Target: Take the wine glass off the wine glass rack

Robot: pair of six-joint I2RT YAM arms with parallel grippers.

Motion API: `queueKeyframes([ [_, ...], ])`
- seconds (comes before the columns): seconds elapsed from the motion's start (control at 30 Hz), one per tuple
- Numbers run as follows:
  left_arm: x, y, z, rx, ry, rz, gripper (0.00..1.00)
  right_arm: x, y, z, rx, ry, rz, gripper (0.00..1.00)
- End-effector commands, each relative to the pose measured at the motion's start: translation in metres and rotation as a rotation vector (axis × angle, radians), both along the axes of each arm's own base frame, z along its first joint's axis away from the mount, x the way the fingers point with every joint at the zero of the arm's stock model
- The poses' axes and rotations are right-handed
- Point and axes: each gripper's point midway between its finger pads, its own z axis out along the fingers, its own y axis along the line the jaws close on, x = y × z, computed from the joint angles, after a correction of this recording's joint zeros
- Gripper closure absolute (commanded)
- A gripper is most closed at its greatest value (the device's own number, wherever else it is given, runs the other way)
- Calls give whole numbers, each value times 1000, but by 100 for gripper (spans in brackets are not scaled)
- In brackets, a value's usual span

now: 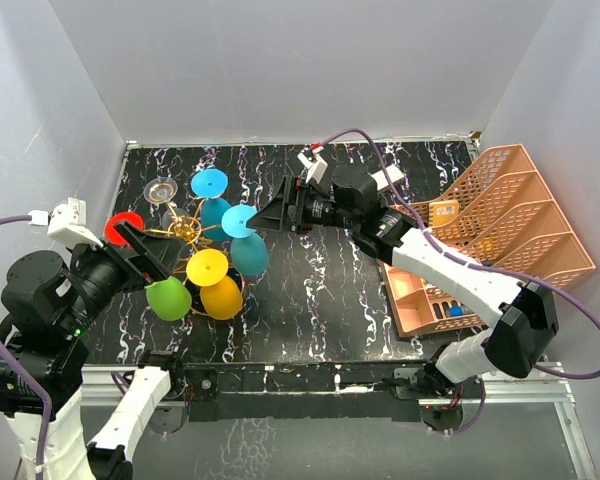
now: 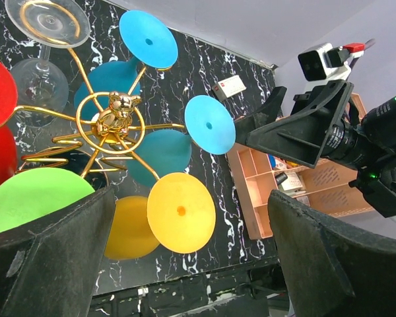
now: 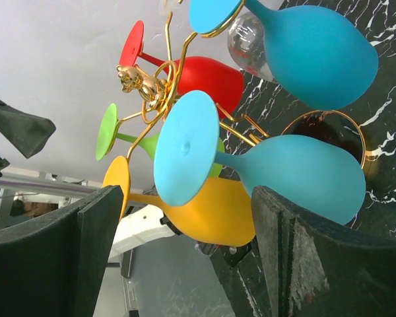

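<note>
right gripper (image 3: pixel 188 198) stands wide open and empty, its fingers framing the matte sky-blue wine glass (image 3: pixel 303 178) just ahead, which hangs bowl-down by its round foot from a curled arm of the gold wire wine glass rack (image 3: pixel 137 79). beyond, the left gripper (image 1: pixel 152 252) (also spread, holding nothing) hovers beside the lime-green glass (image 1: pixel 168 298). by the look of it nothing is off yet: grasping, unhooking and lifting away all remain.

Black tabletop (image 1: pixel 320 300) veined with white, boxed in by plain pale walls (image 1: pixel 280 60) at the back and both sides. Silver metal rail (image 1: pixel 310 368) along the near edge. Even, soft light.
</note>
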Motion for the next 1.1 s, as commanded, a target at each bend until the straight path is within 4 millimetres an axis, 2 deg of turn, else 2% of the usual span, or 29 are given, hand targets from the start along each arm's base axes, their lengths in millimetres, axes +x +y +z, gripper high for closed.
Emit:
queueKeyframes([
  [0.0,5,-1,3,-1,-9,-2,3,10,8,36,17,-115,-53,20],
  [0.3,5,-1,2,0,-11,-4,3,26,13,24,-80,-116,-121,38],
  [0.6,6,-1,1,4,-8,-6,3,33,22,14,-178,-145,-151,50],
  [1.07,7,-2,0,2,-10,-14,3,35,21,9,-319,-203,-233,66],
])
